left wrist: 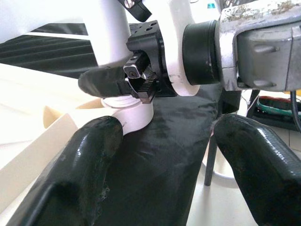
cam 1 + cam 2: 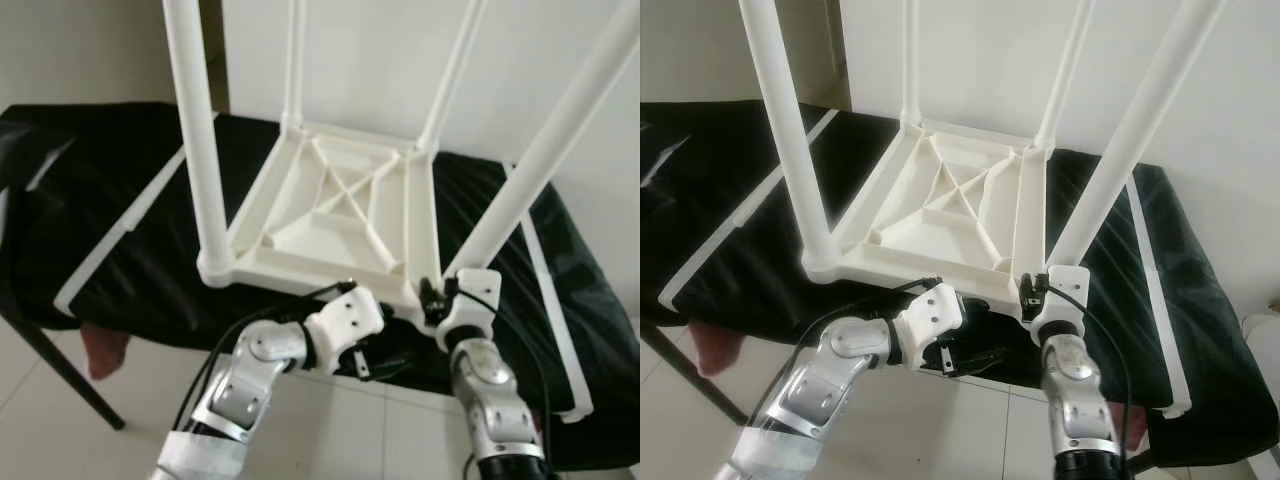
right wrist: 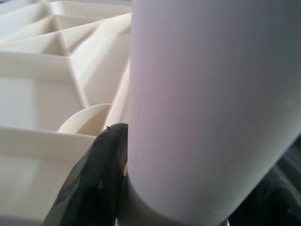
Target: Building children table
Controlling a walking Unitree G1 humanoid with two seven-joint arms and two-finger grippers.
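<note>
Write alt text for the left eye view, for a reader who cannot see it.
A white plastic children's table lies upside down on a black-covered surface, four legs pointing up. The right gripper is open around the base of the near right leg, while the left gripper sits just below the table's near edge.

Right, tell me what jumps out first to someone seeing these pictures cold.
An upside-down white plastic table lies on a black-covered surface, its four legs pointing up. The right gripper is open around the near right leg at its base, where it meets the tabletop corner. The left gripper sits just beside it at the table's near edge, fingers open and holding nothing.
</note>
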